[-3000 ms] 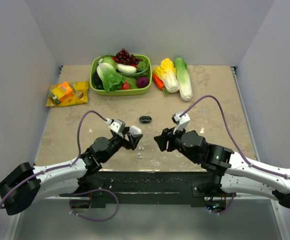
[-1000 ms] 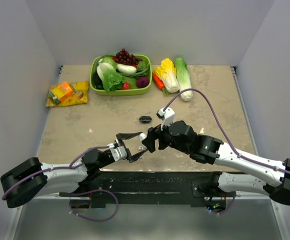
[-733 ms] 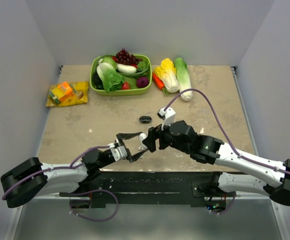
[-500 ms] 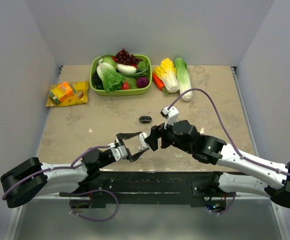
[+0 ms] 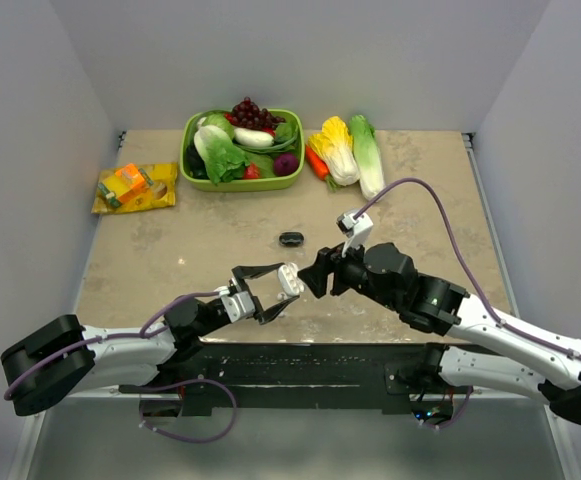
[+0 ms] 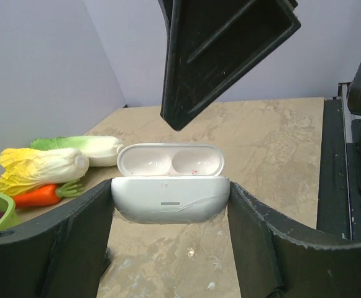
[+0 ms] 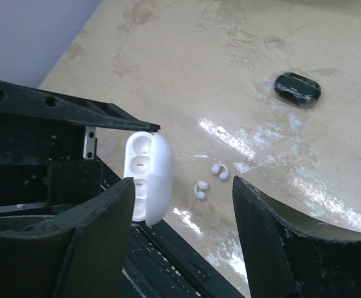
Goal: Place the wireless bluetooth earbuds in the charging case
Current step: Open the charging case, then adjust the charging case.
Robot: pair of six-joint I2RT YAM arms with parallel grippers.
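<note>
The white case point(image 6: 168, 197), its lid open, is gripped lengthwise between the fingers of the left gripper point(image 6: 171, 186) and is held near the front edge of the table point(image 7: 242, 56). The right gripper point(image 7: 181, 183) is held just beside the case, its jaws spread apart with nothing between them. Two white buds point(image 7: 218, 169) are seen lying close together on the table just beside the case, and a dark oval object point(image 7: 297, 89) lies farther back.
</note>
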